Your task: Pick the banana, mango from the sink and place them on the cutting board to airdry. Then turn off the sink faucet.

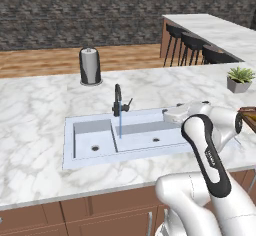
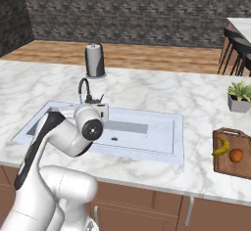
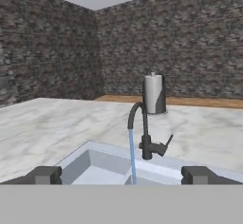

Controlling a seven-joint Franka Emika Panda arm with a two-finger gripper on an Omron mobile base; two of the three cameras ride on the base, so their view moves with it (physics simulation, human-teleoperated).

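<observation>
Faucet (image 3: 146, 137) stood behind sink (image 1: 100, 145), water running, lever (image 3: 166, 144) angled right. Banana (image 2: 221, 147), mango (image 2: 236, 155) lay on board (image 2: 223, 165). Gripper (image 3: 121, 174) spread wide, empty, facing faucet. Risk: fingers could pass beside thin lever, strike spout instead.

Fingers (image 3: 121, 175) wide apart; faucet (image 3: 144, 133) running into sink (image 3: 95, 163).

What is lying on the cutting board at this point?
In the right base view, the banana and the mango lie side by side on the cutting board. In the left base view the robot's arm covers most of the board.
</observation>
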